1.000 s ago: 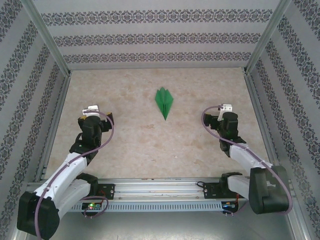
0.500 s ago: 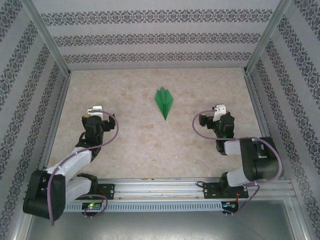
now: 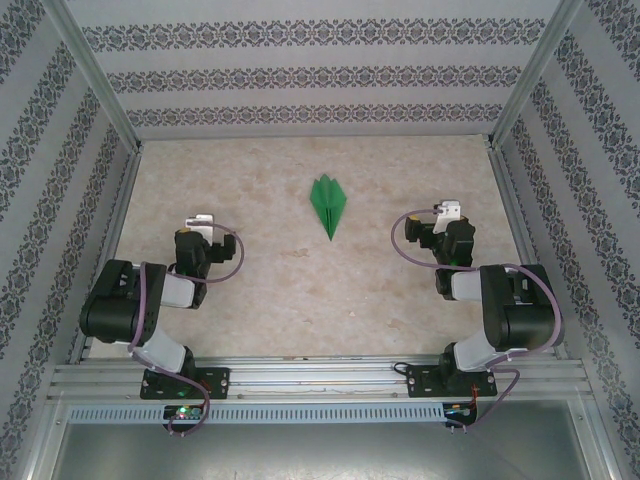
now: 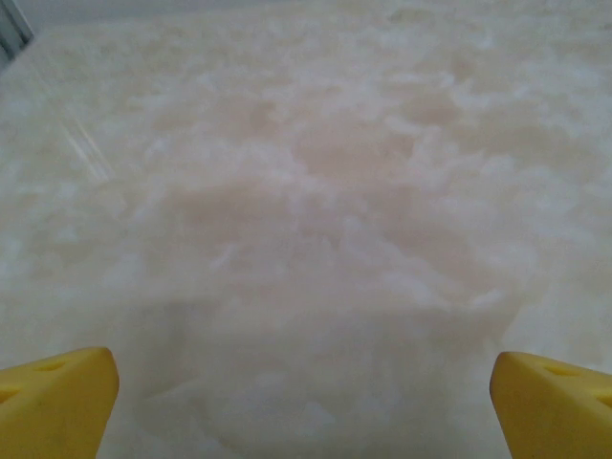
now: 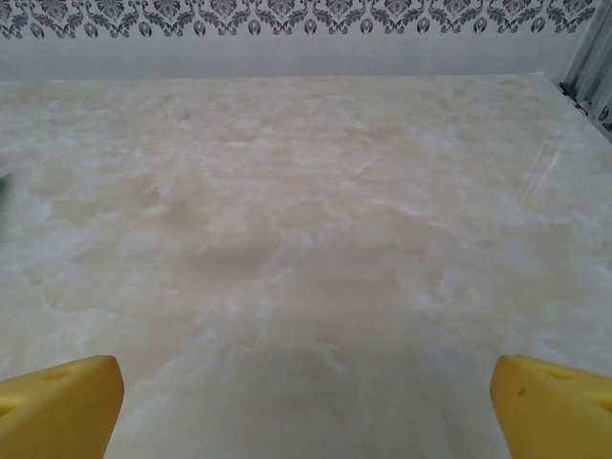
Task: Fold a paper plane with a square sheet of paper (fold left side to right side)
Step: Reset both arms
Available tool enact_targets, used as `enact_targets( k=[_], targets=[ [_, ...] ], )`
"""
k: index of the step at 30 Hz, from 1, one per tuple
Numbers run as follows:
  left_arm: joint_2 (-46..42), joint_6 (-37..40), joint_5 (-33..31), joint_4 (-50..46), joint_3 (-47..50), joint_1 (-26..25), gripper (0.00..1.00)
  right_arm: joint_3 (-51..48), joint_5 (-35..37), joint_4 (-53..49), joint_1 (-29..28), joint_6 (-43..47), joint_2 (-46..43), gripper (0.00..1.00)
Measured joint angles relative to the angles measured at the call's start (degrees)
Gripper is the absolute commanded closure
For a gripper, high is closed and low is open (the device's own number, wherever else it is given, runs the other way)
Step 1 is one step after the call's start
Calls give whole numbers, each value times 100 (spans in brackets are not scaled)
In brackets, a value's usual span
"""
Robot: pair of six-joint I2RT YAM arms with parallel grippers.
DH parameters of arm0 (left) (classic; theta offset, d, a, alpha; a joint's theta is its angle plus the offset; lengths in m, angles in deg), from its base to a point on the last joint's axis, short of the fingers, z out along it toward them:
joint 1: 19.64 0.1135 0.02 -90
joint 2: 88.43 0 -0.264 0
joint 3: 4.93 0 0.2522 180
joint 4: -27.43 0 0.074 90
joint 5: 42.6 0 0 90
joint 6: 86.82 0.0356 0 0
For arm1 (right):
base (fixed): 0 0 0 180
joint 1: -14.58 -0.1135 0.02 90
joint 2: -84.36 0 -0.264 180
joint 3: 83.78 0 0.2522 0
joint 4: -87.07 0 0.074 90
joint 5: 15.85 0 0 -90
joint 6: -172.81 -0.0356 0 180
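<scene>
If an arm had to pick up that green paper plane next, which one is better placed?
Right, narrowly. Both grippers stand open either side of the paper plane; the right gripper sits slightly nearer than the left gripper, and its wrist camera catches a green edge.

- The overhead view is bright and even, with soft, diffuse light; the table (image 3: 300,290) looks matte.
- The arms (image 3: 130,310) throw only weak, short shadows on it.
- The left wrist view is pale and hazy; the table's pattern is most blurred toward 12 o'clock.
- The right wrist view is sharper, with a faint shadow at 6 o'clock.
- The yellow fingertips (image 4: 53,402) at 7 and 5 o'clock look slightly soft.
</scene>
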Motion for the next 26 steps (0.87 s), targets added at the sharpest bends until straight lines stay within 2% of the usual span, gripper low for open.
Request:
enact_targets(
  k=[6, 26],
  targets=[
    [9, -155, 223, 52, -162, 256, 0, 0, 0, 2, 0, 0, 0, 2],
    [9, -197, 245, 52, -197, 267, 0, 0, 2, -2, 0, 0, 0, 2]
  ],
)
